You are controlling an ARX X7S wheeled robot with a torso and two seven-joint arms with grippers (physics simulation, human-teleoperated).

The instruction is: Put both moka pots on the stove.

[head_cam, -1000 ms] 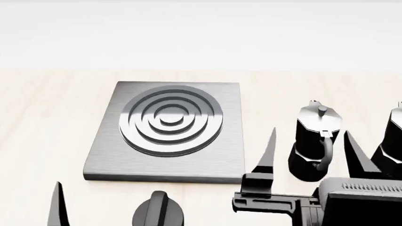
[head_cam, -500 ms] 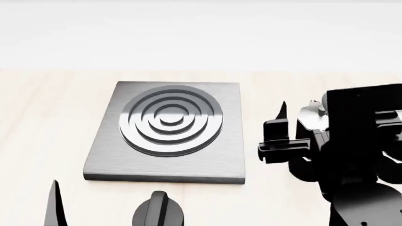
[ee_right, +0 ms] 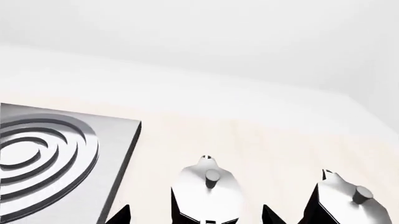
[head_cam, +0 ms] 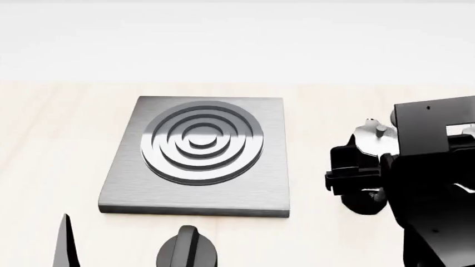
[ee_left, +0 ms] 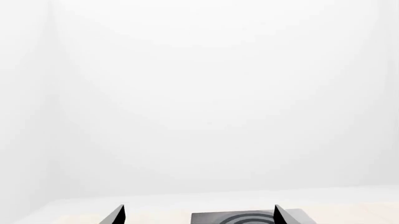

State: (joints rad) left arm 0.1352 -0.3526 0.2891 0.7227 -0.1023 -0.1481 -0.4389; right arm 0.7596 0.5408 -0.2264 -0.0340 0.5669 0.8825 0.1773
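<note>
- Nearest us, at the bottom left of the head view, only one dark fingertip of the left gripper (head_cam: pixel 67 245) shows; in its own wrist view two tips stand well apart with nothing between them, so we read it as released and idle.
- Just right of that, at the near edge, sits the squat black knob (head_cam: pixel 187 247), which plays no part in the job.
- On the right, the right gripper (ee_right: pixel 196 215) has its two fingertips on either side of the nearer moka pot (ee_right: pixel 206 189), one tip each side of its body and spread wide. We judge it released and not yet grasping, though the tips barely enter that view, so whether they touch the pot we cannot tell.
- In the head view the arm hides most of that pot; its silver lid and knob peek out above the black housing, and part of its black base below.
- The second moka pot (ee_right: pixel 348 198) stands further right, apart from the first, on the pale table (head_cam: pixel 44 144).
- Further off to the left, the stove (head_cam: pixel 126 183) lies bare, its ringed burner carrying nothing.
- So by our reckoning nothing is done yet: neither pot is on the stove, and both still need gripping, lifting and setting down there.
</note>
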